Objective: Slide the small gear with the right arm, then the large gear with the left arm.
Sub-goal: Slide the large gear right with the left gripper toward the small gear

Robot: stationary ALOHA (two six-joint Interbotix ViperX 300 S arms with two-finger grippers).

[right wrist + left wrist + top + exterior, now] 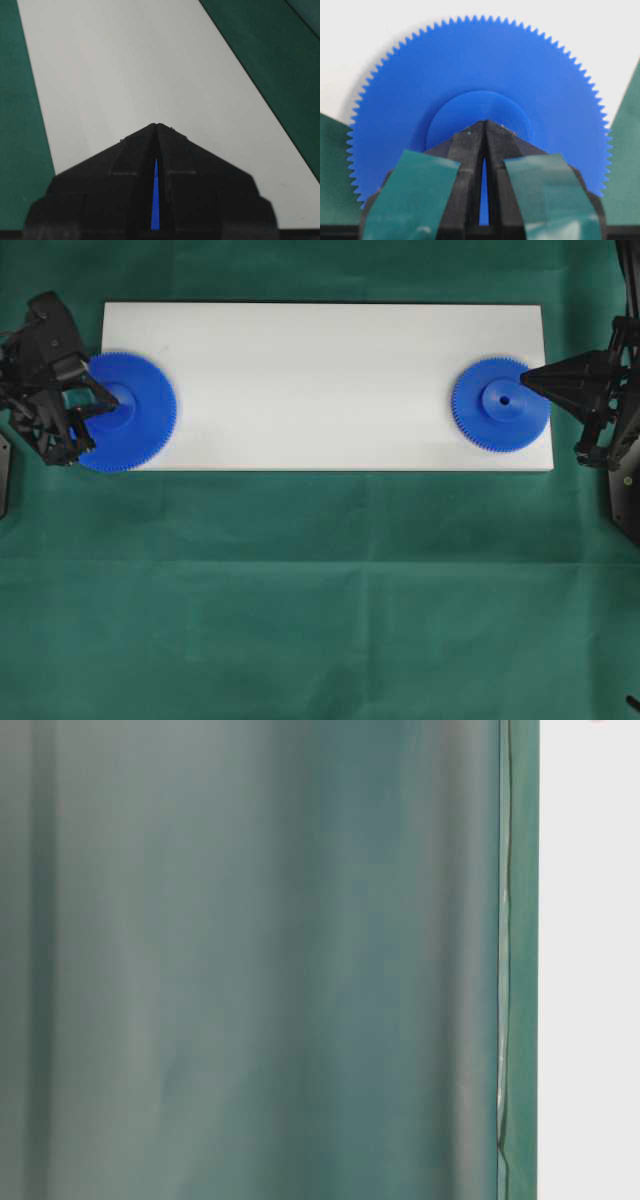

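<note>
Small gear (pixel 500 405): flat at the right end of the white board (pixel 320 380), hub up, rim close to the board's right edge.
Right arm (pixel 600 390): reaches in high from the right; right gripper (pixel 525 379) points left, its tip over the small gear's upper right rim; jaws pressed together to one point, gripping nothing.
Large gear (pixel 125 412): at the board's left end, overhanging its left edge onto the green cloth (pixel 320 590).
Left arm (pixel 40 370): comes in from the left; left gripper (pixel 485 122) has its tip on the large gear's hub, jaws closed, teal tape on both.
</note>
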